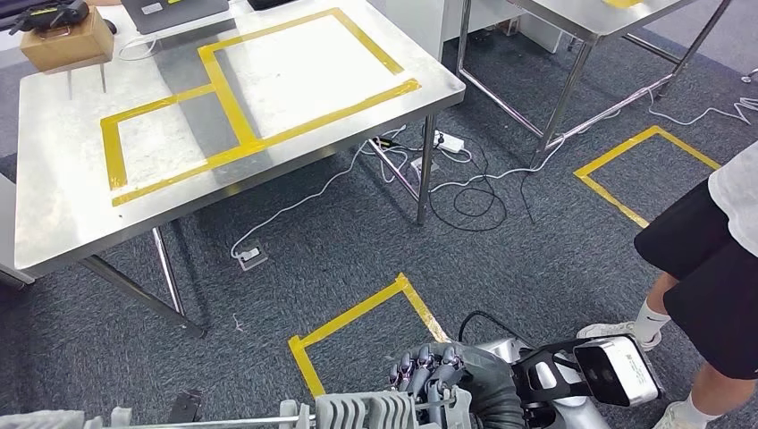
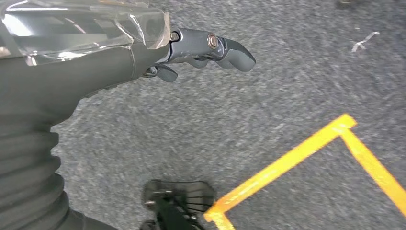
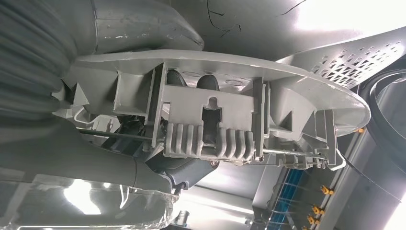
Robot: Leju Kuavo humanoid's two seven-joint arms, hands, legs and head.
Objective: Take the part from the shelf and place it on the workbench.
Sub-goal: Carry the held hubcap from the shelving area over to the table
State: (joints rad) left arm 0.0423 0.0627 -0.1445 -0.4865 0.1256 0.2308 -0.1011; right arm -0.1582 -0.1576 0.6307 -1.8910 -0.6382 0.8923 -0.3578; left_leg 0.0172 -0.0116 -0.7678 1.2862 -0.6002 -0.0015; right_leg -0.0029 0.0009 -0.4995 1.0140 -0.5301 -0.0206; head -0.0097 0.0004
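Below, at the bottom edge of the head view, a right hand (image 1: pixel 438 375) with dark fingers curled over a grey moulded plastic part (image 1: pixel 357 413), ribbed along its top and crossed by a thin metal rod. Clasped firmly, seen from the right wrist: the part (image 3: pixel 215 120) long and flat-backed, oval at the rim, webbed with stiffening ribs and a row of rounded tabs beneath a keyhole slot, dark fingers (image 3: pixel 191 172) tucked under it and a grey ribbed cover at the side. Held low, over the carpet and well short of the workbench (image 1: pixel 54 206), a brushed-steel table on slim legs marked with yellow tape rectangles. Near its far corner, a brown cardboard box (image 1: pixel 67 40). Underneath, white and black cables (image 1: pixel 465 179) looping across coarse grey carpet, with more yellow tape squares (image 1: pixel 357 317) laid on the floor. At the right, a person's legs (image 1: pixel 706 295) in black shorts, white socks and trainers. From the left wrist, a left hand (image 2: pixel 210 48) over speckled carpet, smooth grey fingers extended, nothing between them.
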